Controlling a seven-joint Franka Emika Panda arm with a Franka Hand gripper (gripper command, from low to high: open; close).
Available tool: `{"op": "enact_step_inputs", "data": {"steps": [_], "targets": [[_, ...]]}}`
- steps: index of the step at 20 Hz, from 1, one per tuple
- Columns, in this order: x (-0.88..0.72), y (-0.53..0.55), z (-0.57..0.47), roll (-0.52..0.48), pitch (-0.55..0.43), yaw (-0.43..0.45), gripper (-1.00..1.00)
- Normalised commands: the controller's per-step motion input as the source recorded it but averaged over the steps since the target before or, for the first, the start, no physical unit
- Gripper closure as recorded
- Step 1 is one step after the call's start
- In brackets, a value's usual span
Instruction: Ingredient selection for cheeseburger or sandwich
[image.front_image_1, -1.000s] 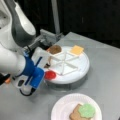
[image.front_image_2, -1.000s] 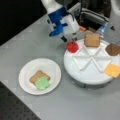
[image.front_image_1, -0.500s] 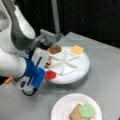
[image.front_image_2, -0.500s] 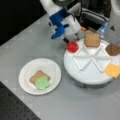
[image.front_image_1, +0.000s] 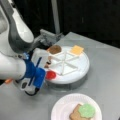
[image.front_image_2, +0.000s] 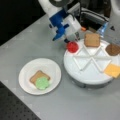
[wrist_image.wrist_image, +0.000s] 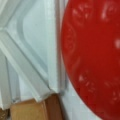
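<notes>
The red tomato disc (image.front_image_1: 51, 75) (image.front_image_2: 72, 46) lies in a near-edge compartment of the white divided tray (image.front_image_1: 75, 72) (image.front_image_2: 87, 72). My gripper (image.front_image_1: 47, 75) (image.front_image_2: 71, 41) is right at the tomato; in the wrist view the tomato (wrist_image.wrist_image: 92, 57) fills the right side. Other compartments hold a tan bread square (image.front_image_2: 92, 40) (wrist_image.wrist_image: 30, 110), a brown patty (image.front_image_1: 55, 49) (image.front_image_2: 113, 49) and an orange cheese square (image.front_image_1: 76, 50) (image.front_image_2: 113, 70). On the white plate (image.front_image_1: 62, 107) (image.front_image_2: 27, 72) the sandwich stands as a bread slice (image.front_image_1: 75, 115) (image.front_image_2: 37, 75) with green lettuce (image.front_image_1: 86, 110) (image.front_image_2: 42, 83) on it.
The grey table (image.front_image_1: 105, 55) (image.front_image_2: 30, 42) carries the tray and the plate side by side. My arm's white and blue body (image.front_image_1: 17, 67) crowds the tray's side in a front view. Dark mat (image.front_image_2: 15, 110) lies at the table's corner.
</notes>
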Motion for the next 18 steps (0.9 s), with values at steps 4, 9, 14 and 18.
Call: {"op": "enact_step_inputs", "data": {"steps": [4, 9, 14, 18], "targets": [[0.27, -0.28, -0.04, 0.362, -0.027, 0.145, -1.00], [0.29, -0.30, -0.05, 0.368, -0.020, 0.142, -1.00], [0.33, -0.35, -0.08, 0.421, -0.037, 0.163, -1.00], [0.33, -0.41, -0.12, 0.477, -0.030, 0.203, -1.00]]}}
